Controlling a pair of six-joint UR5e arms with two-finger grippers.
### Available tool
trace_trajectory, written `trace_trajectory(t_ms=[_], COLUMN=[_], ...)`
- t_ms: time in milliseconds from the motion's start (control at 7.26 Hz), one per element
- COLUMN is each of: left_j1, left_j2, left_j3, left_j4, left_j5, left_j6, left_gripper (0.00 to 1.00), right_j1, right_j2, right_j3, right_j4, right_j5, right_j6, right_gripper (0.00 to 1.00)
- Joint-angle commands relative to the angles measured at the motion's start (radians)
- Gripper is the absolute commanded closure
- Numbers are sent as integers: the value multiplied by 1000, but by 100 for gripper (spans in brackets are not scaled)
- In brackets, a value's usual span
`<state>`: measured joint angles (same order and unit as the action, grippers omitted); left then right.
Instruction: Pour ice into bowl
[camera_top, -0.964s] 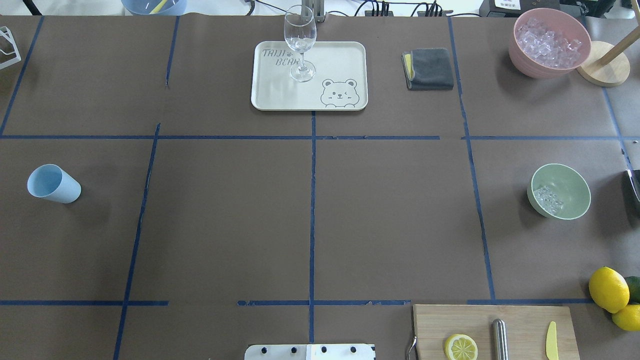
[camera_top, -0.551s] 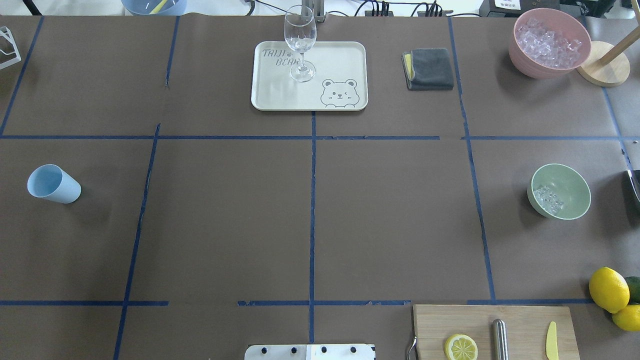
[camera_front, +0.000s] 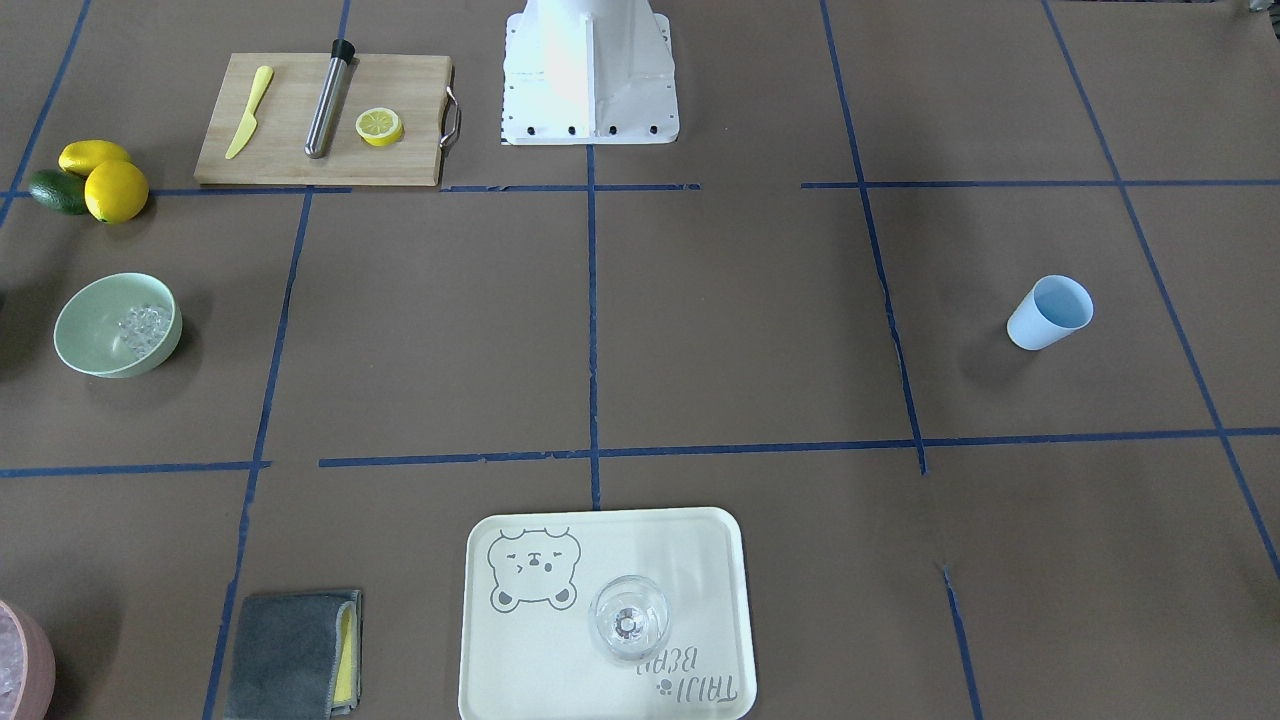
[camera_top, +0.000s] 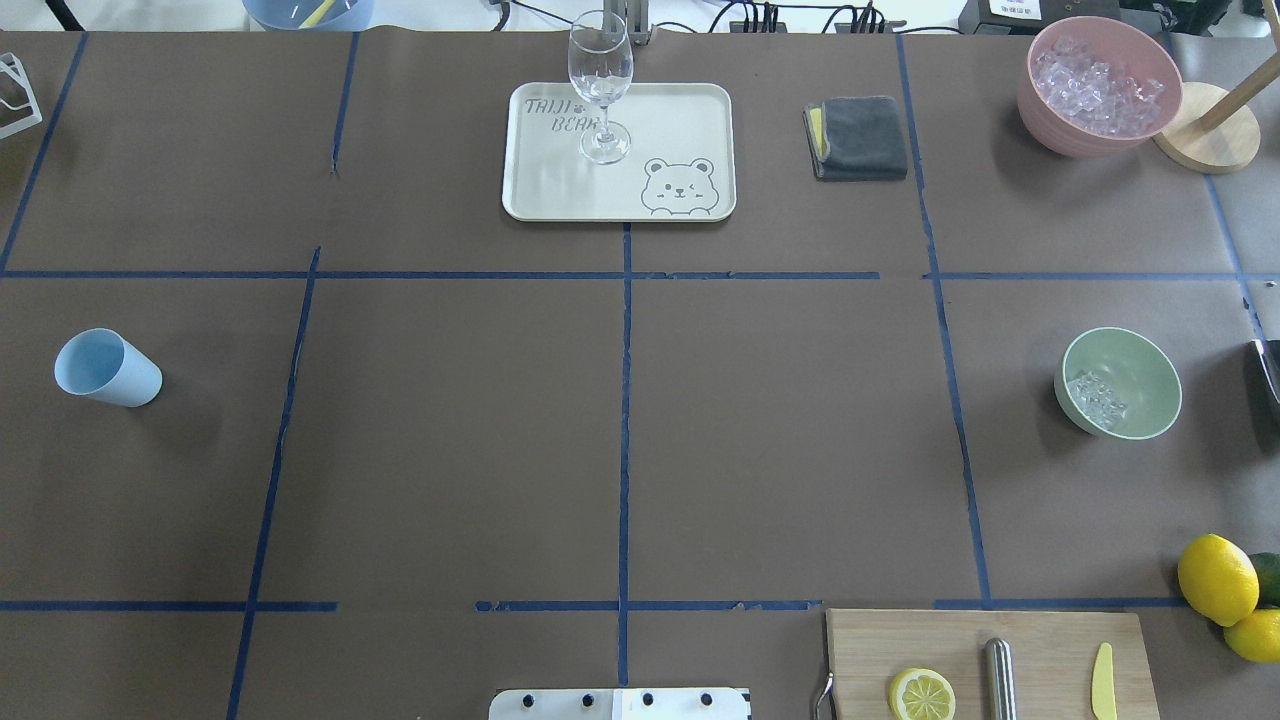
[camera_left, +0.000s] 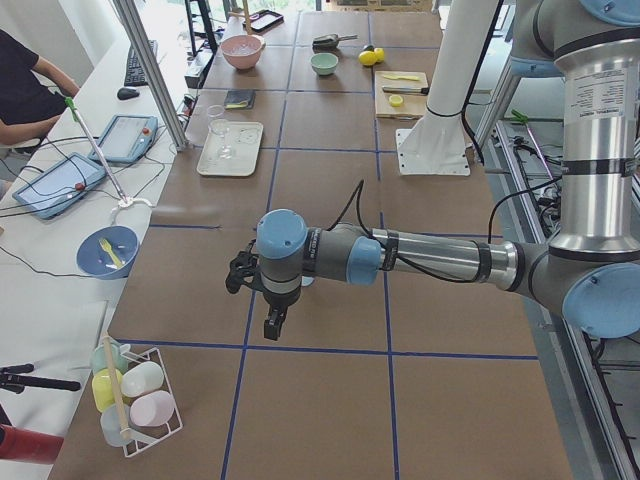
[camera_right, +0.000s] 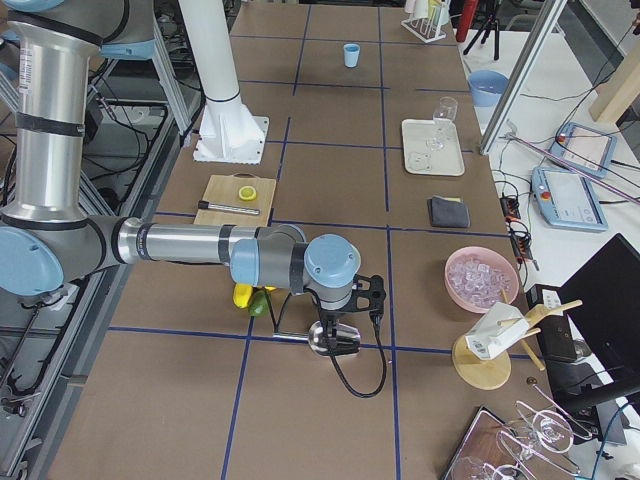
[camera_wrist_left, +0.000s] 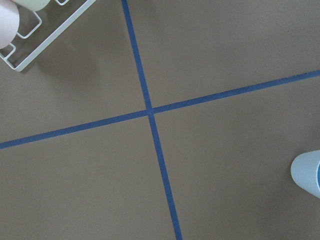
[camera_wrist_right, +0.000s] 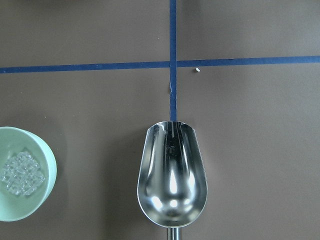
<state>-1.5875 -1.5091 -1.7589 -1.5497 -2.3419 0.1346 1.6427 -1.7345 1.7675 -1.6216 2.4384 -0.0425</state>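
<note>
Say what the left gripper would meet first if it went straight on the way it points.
The left gripper points down, so most likely the bare table, near the tape cross. The cup and rack lie off to the sides.

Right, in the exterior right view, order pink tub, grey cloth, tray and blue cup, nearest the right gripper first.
1. pink tub, at the right gripper's end
2. grey cloth, farther along
3. tray, mid-table
4. blue cup, far end
</note>
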Motion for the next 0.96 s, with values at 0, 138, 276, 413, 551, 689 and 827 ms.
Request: trace_trajectory(t_ms=[0,138,276,413,551,689,827], left_j1=[-26,-28,-26,-26,-28,-26,-26], left_j2=[-39,-36,-37,-37,-37,-36,-36], left_j3=[9,19,29,42,58,58,56], left_j4=[114,108,106,106,105,105,105], left_j5=[-2,-7,-7,-8,-8,-11,-11], left_j6=[37,33,33,34,34,33,14], left_gripper=[0,0,0,0,0,0,0], right_j1=[2,8,9,9,11,11,11], right_j2=[-2,-2,-2,-2,-2,-2,-2], right_j3=[6,6,6,4,4,3,1], right_j4=[0,0,0,0,0,0,0], right_j5=[1,-1,-1,-1,-1,-1,-2], right_j6=[0,-2,-2,-2,-2,0,-2], right_gripper=[0,0,0,0,0,0,0])
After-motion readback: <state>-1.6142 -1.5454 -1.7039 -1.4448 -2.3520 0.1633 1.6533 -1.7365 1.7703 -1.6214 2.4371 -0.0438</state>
